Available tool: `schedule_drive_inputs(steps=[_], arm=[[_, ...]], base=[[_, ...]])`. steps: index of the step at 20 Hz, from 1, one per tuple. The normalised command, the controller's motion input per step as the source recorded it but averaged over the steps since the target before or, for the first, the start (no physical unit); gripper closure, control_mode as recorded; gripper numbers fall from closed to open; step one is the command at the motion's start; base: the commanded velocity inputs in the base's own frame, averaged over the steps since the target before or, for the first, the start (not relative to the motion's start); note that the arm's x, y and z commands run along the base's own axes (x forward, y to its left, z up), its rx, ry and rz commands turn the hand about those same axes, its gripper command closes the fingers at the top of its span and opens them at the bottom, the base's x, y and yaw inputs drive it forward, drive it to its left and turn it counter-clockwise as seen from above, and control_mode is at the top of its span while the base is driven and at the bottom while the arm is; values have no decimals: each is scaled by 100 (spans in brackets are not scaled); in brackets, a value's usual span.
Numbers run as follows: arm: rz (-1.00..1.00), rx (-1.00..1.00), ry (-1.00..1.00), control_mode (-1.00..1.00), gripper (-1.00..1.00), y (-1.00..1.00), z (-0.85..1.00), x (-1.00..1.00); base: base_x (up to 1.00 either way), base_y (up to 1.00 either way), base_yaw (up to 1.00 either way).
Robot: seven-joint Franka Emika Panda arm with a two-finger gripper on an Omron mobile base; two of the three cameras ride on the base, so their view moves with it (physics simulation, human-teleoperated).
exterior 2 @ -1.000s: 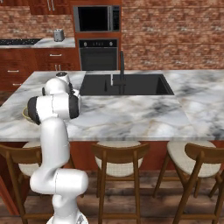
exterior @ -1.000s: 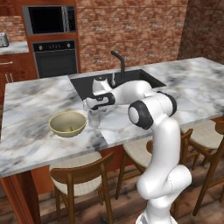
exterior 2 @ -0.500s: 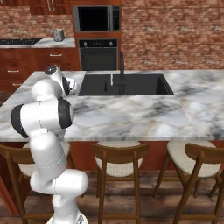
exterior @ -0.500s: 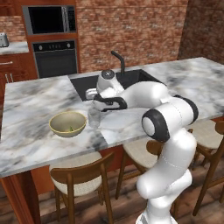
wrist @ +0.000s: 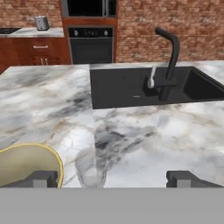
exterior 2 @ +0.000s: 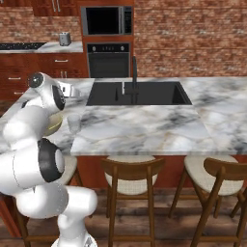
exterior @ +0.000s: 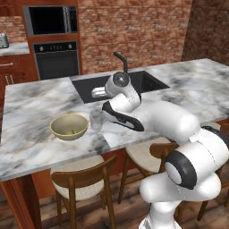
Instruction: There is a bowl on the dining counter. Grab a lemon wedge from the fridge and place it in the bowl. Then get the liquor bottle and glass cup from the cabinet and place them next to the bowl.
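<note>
No readable text, labels, brands or nos. anywhere; oven (exterior: 57, 62) panel marks too small & blurred to make out.

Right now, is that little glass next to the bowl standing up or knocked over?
Standing upright. The glass cup rests on its base on the counter beside the bowl, rim up.

Glass cup (wrist: 91, 168) beside bowl (wrist: 27, 164) — close
</note>
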Motion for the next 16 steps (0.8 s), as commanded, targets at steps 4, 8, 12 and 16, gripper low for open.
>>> schedule_drive_inputs(steps=[4, 8, 12, 16], arm=[[0, 0, 1, -100, -100, -26, 100, -100], [0, 0, 12, -100, -100, -39, 100, -100], [0, 0, 15, -100, -100, -32, 78, -100], [0, -2, 14, -100, -100, -28, 15, -100]], base=[[0, 0, 0], [0, 0, 0], [0, 0, 0], [0, 0, 0]])
